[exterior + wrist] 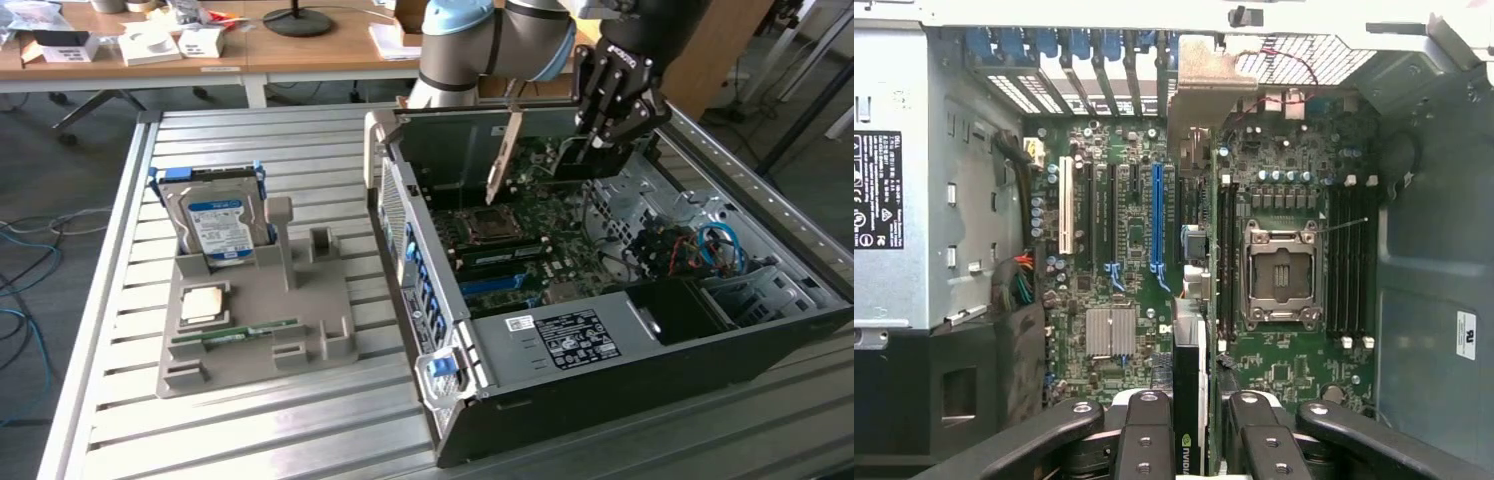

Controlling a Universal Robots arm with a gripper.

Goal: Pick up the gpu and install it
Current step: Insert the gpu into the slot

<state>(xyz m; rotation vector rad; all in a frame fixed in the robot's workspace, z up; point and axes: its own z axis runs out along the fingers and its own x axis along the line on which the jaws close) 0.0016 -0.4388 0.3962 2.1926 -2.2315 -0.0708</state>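
Observation:
My gripper (589,150) hangs above the open computer case (441,400), shut on the gpu (505,150). The gpu is a thin card that stands on edge over the motherboard (534,240). In the wrist view the gpu (1190,370) runs edge-on between my two fingers (1144,435), with its metal bracket (1199,85) toward the case's slot wall. It lines up between the blue slot (1156,215) and the CPU socket (1282,275). Whether its edge touches a slot I cannot tell.
On the exterior view's left, a grey holder (314,330) carries a hard drive (220,225), a square chip (203,300) and a green memory stick (247,332). The case holds a power supply (574,335), cables (714,245) and a drive cage. The slatted metal table (200,430) lies around it.

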